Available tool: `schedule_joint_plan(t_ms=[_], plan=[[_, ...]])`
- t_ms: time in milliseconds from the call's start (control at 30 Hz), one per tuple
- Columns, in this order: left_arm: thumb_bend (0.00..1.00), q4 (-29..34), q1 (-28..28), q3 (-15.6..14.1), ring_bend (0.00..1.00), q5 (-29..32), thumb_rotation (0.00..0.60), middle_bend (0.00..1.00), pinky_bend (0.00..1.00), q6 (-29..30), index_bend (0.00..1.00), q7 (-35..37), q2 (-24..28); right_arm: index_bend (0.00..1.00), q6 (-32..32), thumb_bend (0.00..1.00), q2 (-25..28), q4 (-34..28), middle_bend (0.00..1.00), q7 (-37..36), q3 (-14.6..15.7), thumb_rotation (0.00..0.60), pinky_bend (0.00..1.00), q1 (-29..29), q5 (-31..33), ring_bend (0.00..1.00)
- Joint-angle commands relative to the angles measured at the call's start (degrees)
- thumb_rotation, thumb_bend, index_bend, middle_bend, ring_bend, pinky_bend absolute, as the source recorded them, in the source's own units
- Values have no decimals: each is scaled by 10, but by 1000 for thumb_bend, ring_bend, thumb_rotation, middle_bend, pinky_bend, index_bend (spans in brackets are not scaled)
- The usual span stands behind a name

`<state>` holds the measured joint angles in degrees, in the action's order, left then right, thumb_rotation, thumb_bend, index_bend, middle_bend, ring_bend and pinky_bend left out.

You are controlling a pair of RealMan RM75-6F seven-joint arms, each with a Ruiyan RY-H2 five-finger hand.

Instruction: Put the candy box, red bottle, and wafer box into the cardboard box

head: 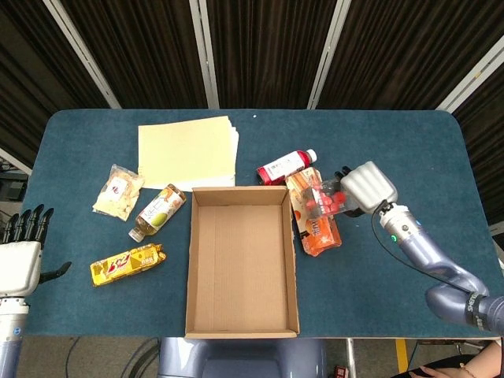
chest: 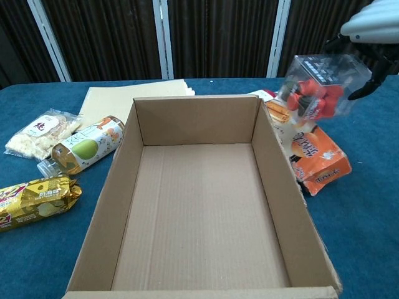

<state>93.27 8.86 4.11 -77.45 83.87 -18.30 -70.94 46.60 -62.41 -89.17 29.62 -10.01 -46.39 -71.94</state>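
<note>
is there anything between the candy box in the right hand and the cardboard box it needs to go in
Nothing visible blocks it. The right hand holds the candy box in the air above the wafer box, which lies on the table beside the cardboard box. The cardboard box is open and empty, and the candy box looks higher than its wall.

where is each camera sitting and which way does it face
Head view: high above the near table edge, looking steeply down on the whole table; both arms show, left hand at lower left, right hand holding the candy box.
Chest view: low at the near edge, looking across the cardboard box toward the curtains; only the right hand shows.
Shared: cardboard box, candy box, wafer box, right hand.
</note>
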Motion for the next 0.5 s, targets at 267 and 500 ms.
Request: schedule_joint_plan(t_ms=[267,500], plan=[[0,2,5,-8,0,-5,537,0,0,-24,0,15,9,755,100,300,45,-260,529,244,-64,600,774,-66,156,635],[0,1,4,-13,0,-8,537,0,0,-28,0,16,10,733,145,296,-8,-324,507,348,-65,600,774,-136,272,623]])
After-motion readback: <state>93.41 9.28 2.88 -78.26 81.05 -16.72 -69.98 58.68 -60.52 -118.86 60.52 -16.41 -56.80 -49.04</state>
